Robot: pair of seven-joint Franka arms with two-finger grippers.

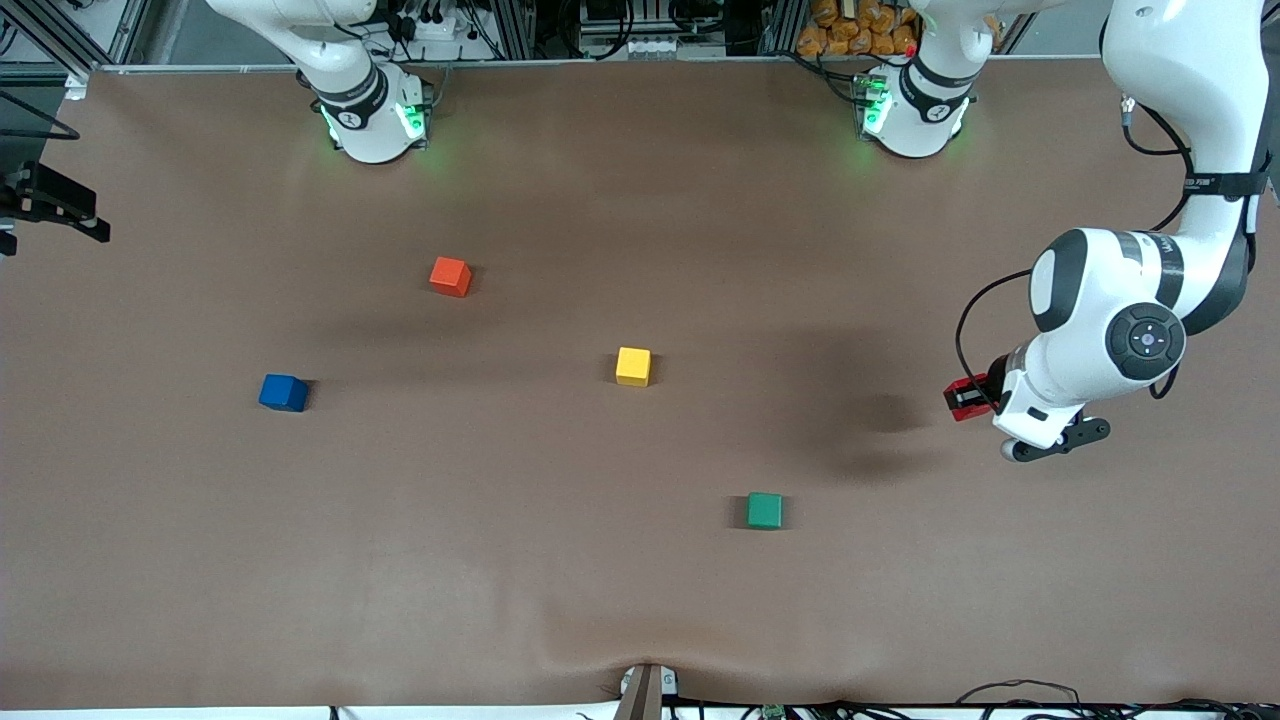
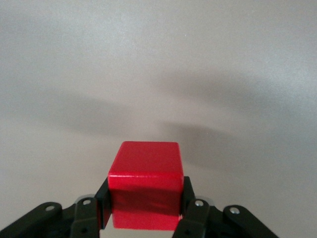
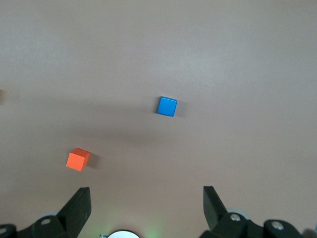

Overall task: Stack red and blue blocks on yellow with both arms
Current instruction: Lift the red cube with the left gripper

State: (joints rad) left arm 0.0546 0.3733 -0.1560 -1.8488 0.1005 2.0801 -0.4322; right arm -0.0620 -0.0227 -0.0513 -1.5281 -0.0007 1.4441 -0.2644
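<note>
The left tool (image 1: 972, 399), clamped on the red block (image 2: 144, 184) well apart from the yellow block (image 1: 633, 366), could set it off-centre and topple it, while the right tool (image 3: 146, 210) waits spread wide above the blue block (image 3: 167, 106).

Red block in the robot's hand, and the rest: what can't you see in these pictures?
- Red block: in the front view the left arm's wrist covers most of it; in the left wrist view the left gripper hides its sides.
- Right gripper: the front view's edge cuts it off; the right wrist view shows only its open fingertips, above the blue block and orange-red cube.
</note>
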